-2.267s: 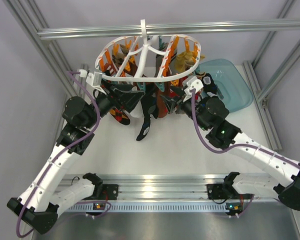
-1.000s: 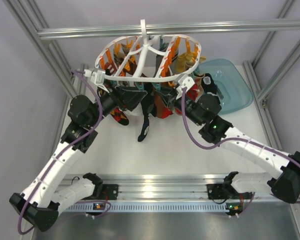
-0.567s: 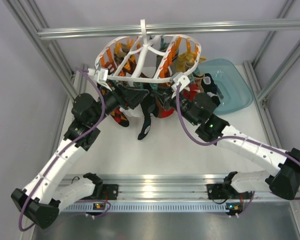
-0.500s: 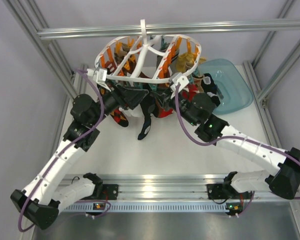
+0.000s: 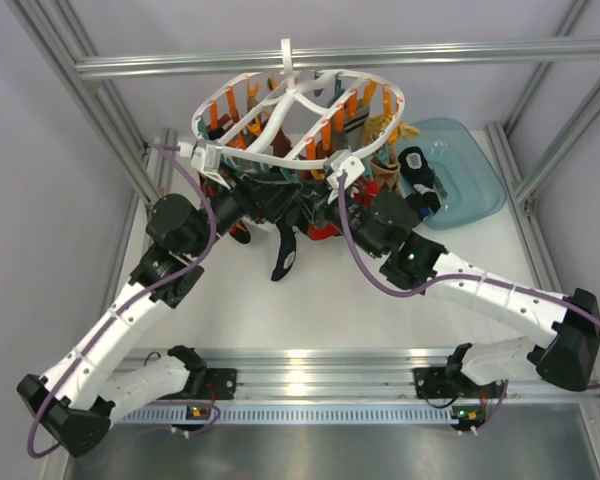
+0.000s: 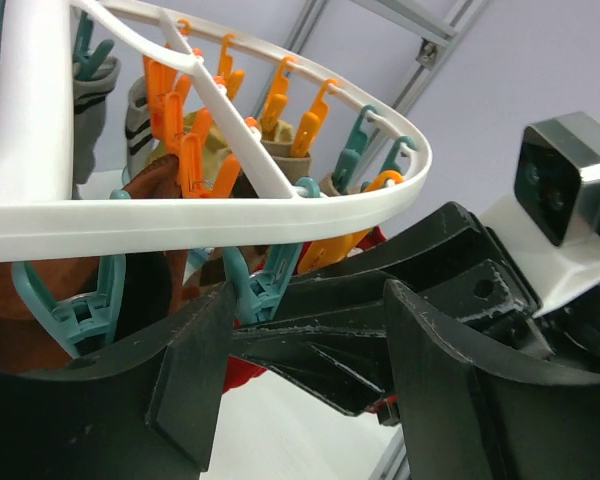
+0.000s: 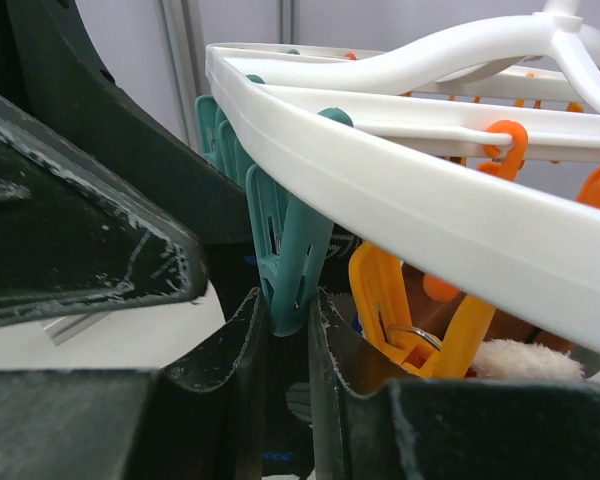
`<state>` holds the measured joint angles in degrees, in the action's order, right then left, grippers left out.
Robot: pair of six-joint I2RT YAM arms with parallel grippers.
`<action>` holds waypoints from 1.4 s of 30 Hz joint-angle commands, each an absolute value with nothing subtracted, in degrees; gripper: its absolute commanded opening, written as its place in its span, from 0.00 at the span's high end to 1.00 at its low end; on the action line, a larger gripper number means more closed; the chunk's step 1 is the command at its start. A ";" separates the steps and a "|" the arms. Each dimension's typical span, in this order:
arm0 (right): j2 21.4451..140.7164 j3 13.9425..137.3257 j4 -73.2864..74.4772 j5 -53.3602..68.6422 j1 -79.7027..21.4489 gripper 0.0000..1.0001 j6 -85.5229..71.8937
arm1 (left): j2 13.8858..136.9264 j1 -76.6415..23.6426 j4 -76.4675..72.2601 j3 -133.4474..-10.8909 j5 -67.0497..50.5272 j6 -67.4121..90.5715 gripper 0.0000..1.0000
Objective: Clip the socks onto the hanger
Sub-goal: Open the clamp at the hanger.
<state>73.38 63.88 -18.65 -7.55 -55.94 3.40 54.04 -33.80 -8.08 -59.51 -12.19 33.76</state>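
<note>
Top view: left arm (image 5: 130, 310) climbs diagonally from the lower left of the frame, bends at its joint left of centre, then points right. That puts the left gripper (image 5: 280, 197) under the near rim of the hanger (image 5: 270, 157). Right arm (image 5: 490, 295) runs from the lower right edge leftward and low, then kinks up-left. The right gripper (image 5: 325, 195) meets the left one just below the same rim, almost nose to nose. A purple cable (image 5: 205, 215) loops off each wrist. The hanger hangs by its hook (image 5: 286, 50) from the frame bar (image 5: 430, 52) at upper centre and looks tilted, with orange clips (image 5: 325, 135) dangling around the ring. Right wrist view: the fingers (image 7: 235, 360) are nearly together, clamped on the lower end of a teal clip (image 7: 285, 250) that hangs from the white rim. Left wrist view: the fingers (image 6: 195, 370) are spread wide with nothing pinched. The other gripper's dark body lies across the gap, and a teal clip sits just beside the left finger's tip. The dark sock (image 5: 285, 255) hangs below the two grippers at centre frame, toe down over the table (image 5: 320, 310). Its top end is hidden behind them, so I cannot tell what holds it. A teal bin (image 5: 475, 190) sits at the right, behind the right arm.
</note>
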 commanded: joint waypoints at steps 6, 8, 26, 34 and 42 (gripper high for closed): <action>72.77 66.71 -19.34 -13.09 -59.15 1.00 4.39 | 55.19 -38.93 -9.49 -61.26 -0.45 26.73 0.34; 72.69 66.53 -19.16 -13.88 -59.59 1.00 4.83 | 55.81 -40.25 -9.49 -61.61 2.43 26.02 0.34; 72.68 65.57 -19.07 -16.44 -61.79 1.00 6.68 | 58.62 -42.71 -9.66 -64.16 12.04 24.70 0.33; 72.33 65.04 -18.81 -15.56 -61.96 1.00 6.94 | 59.94 -42.71 -11.60 -64.95 11.16 25.31 0.37; 71.28 63.63 -18.46 -15.29 -62.23 1.00 6.77 | 60.38 -42.63 -11.42 -65.66 12.13 26.81 0.55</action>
<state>73.08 63.81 -18.44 -16.29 -60.45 6.44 60.53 -42.81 -7.29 -62.83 10.37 25.80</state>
